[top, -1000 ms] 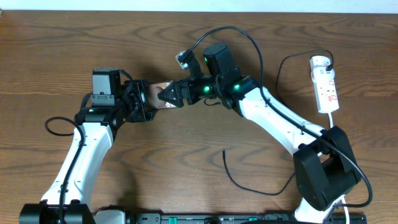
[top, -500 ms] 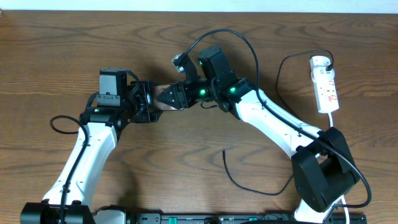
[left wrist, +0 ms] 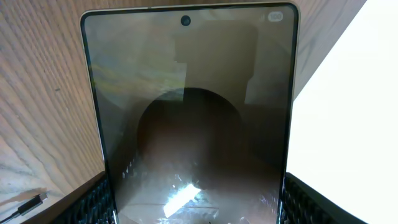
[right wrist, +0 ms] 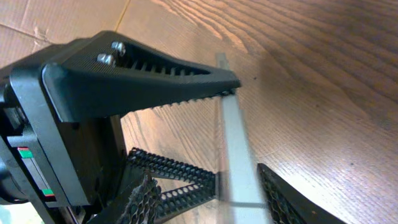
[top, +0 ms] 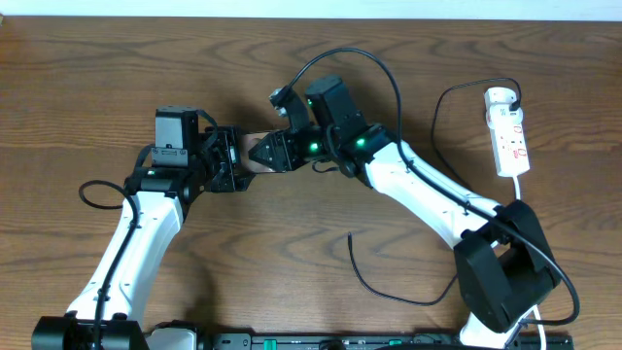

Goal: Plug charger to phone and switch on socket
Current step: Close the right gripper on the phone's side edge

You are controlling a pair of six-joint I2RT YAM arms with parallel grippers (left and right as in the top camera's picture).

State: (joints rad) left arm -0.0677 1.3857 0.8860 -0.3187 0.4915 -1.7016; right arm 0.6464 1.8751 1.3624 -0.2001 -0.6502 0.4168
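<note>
The phone (top: 255, 146) is held off the table between the two grippers. In the left wrist view its dark glossy face (left wrist: 193, 124) fills the frame, and my left gripper (left wrist: 194, 202) is shut on its two long sides. My left gripper also shows in the overhead view (top: 231, 161). My right gripper (top: 264, 153) is at the phone's other end. Its fingers (right wrist: 208, 186) are open on either side of the phone's thin edge (right wrist: 235, 143). The charger cable (top: 356, 272) lies loose on the table, its tip (left wrist: 34, 200) free. The socket (top: 509, 131) lies at the far right.
The charger's black plug (top: 512, 94) sits at the socket's top end. The right arm's base (top: 505, 272) stands at the lower right, with the socket's white cord running down behind it. A thick black robot cable (top: 364, 58) arches above the right wrist.
My left gripper has moved slightly right with the phone. My right gripper has barely moved. Little has moved in the last half second.
</note>
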